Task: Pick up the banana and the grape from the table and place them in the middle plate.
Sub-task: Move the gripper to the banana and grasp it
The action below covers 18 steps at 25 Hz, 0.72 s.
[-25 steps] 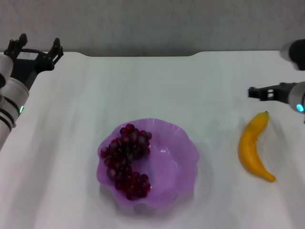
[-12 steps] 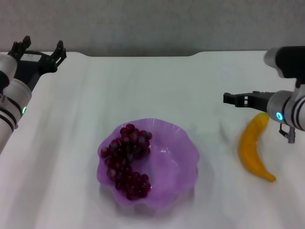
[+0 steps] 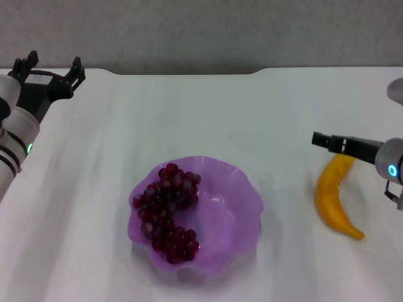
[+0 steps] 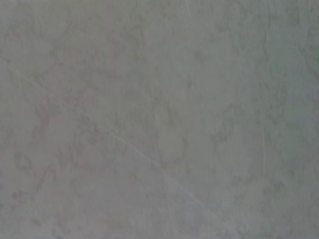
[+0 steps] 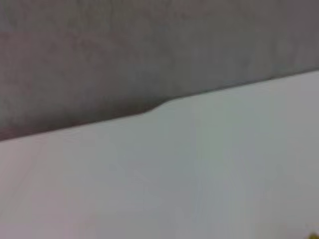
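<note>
- You have one middle plate (image 3: 242, 207), translucent purple with a wavy rim, sitting near the centre of the white table (image 3: 189, 113).
- One grape bunch (image 3: 167, 211) lies inside that plate, filling its left half and curving from the far rim towards the near rim.
- One banana (image 3: 332, 198) lies on the table well to the right of the plate, apart from it, with its far end tucked under the right arm.
- You have two arms in the head view. The left gripper (image 3: 49, 68) sits at the far left corner of the table, its two dark fingers spread apart with nothing between them.
- The right gripper (image 3: 322, 139) reaches in from the right edge, level over the banana's far tip; it reads as one dark bar seen side-on, so you cannot tell how wide it stands or whether it touches the fruit.
- The banana's stem end is hidden behind that gripper, and the right arm is cut off by the frame edge.
- The left wrist view gives you only a mottled grey surface.
- The right wrist view shows the table's far edge against a grey wall, plus a tiny yellow sliver at one corner, too small to name with certainty.
</note>
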Each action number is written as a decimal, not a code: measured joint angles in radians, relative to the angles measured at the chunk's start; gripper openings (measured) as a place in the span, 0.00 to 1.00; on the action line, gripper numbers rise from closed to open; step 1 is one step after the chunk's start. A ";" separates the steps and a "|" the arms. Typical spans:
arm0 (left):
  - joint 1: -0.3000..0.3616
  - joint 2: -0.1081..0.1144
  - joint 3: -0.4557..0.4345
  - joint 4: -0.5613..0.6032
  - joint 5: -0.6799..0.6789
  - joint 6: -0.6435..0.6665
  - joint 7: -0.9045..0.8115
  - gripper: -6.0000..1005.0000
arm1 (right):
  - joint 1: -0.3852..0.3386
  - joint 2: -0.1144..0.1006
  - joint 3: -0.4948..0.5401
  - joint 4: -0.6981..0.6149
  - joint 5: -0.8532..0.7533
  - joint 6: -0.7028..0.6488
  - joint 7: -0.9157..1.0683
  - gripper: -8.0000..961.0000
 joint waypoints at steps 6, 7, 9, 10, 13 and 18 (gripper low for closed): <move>0.000 0.002 0.001 -0.010 0.000 -0.016 0.000 0.88 | -0.012 -0.001 0.001 0.023 0.002 0.057 -0.018 0.94; 0.000 0.002 0.001 -0.010 0.000 -0.017 0.000 0.88 | -0.009 0.000 0.001 0.039 0.003 0.057 -0.022 0.94; -0.001 0.002 0.001 -0.011 0.000 -0.019 0.001 0.88 | 0.001 0.000 -0.005 0.069 0.009 0.056 -0.026 0.94; -0.001 0.002 0.001 -0.011 0.000 -0.020 0.001 0.88 | 0.005 0.000 -0.010 0.076 0.012 0.056 -0.026 0.94; -0.002 0.002 0.001 -0.011 0.000 -0.021 0.001 0.88 | 0.011 0.002 -0.026 0.085 0.018 0.049 -0.028 0.94; -0.003 0.001 0.001 -0.011 0.000 -0.023 0.001 0.88 | 0.012 0.004 -0.039 0.100 0.019 0.036 -0.028 0.94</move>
